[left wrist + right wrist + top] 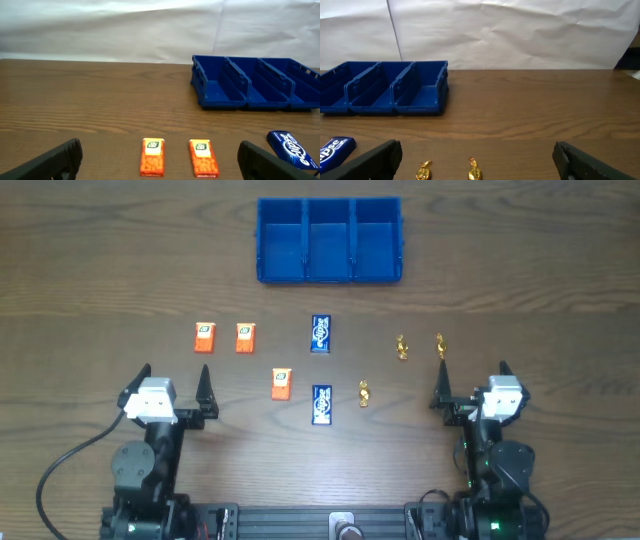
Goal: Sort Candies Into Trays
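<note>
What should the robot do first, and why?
Probably move the left end effector forward over the nearest orange box: it is open and holds nothing, the box lies just ahead, and all three compartments of the blue tray are empty.

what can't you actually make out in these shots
Left wrist view: the tray runs off the right edge, cutting its last compartment.
Right wrist view: the blue pack is cut by the left edge.
Top view: the gold candies are too small to tell their shape.
</note>
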